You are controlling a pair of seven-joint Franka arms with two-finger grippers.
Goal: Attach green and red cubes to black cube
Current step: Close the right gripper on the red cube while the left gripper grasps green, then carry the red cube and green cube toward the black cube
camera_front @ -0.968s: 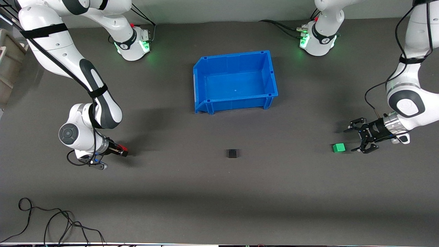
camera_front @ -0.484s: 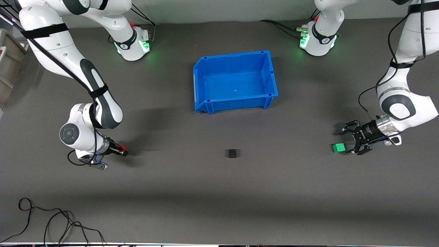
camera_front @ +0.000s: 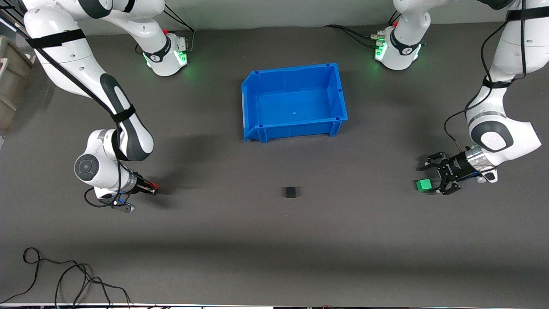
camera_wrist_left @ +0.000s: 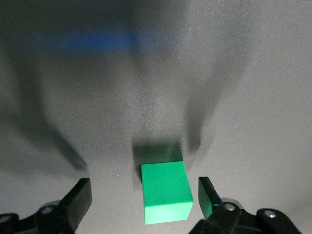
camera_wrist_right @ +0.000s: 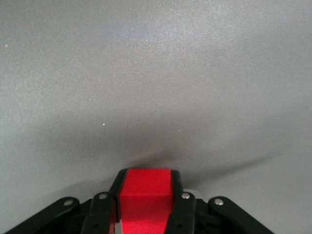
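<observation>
The green cube [camera_front: 423, 184] lies on the dark table toward the left arm's end. My left gripper [camera_front: 432, 176] is open and low at the table, its two fingers on either side of the green cube [camera_wrist_left: 165, 191] without touching it. My right gripper [camera_front: 151, 187] is shut on the red cube [camera_front: 155, 186] toward the right arm's end of the table; the wrist view shows the red cube [camera_wrist_right: 145, 197] clamped between the fingers. The black cube [camera_front: 291, 192] sits alone on the table between the two grippers, nearer to the front camera than the blue bin.
A blue bin [camera_front: 258, 131] stands empty mid-table, farther from the front camera than the cubes. A loose black cable [camera_front: 64, 279] lies near the front edge at the right arm's end. A beige box [camera_front: 10, 81] sits at that table end.
My left gripper has moved toward the green cube and now straddles it with open fingers. The right gripper has stayed in place with the red cube.
</observation>
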